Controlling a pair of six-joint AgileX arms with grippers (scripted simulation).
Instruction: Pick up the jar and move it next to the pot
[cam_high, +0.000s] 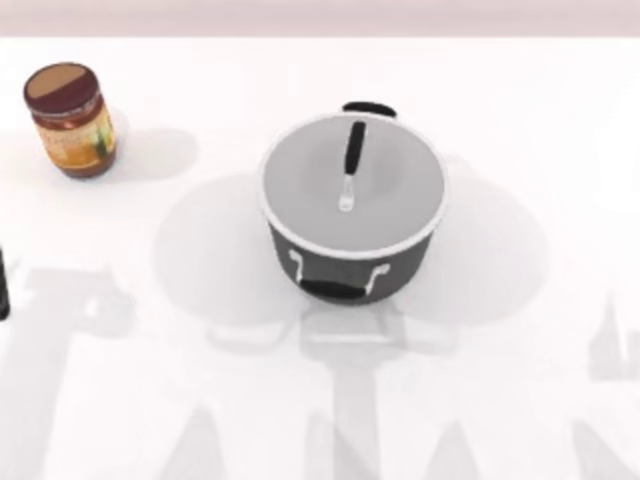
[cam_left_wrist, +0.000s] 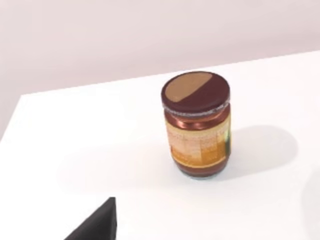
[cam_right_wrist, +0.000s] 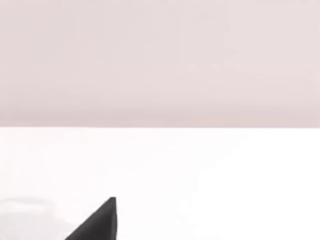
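Note:
The jar (cam_high: 70, 120) stands upright at the table's far left, a small glass one with a brown lid and an orange-yellow label. The left wrist view shows the jar (cam_left_wrist: 197, 125) ahead of my left gripper (cam_left_wrist: 165, 232), well apart from it. One dark fingertip (cam_left_wrist: 102, 225) shows with bare table beside it, so that gripper is open and empty. The pot (cam_high: 350, 205), dark grey with a grey lid and black handles, sits in the middle, far from the jar. My right gripper (cam_right_wrist: 150, 232) is open too, over bare table, with one fingertip (cam_right_wrist: 102, 225) in view.
A dark sliver of my left arm (cam_high: 3, 285) shows at the top view's left edge, nearer than the jar. The white table (cam_high: 520, 120) ends at a far edge behind the jar and pot. Arm shadows lie across its near part.

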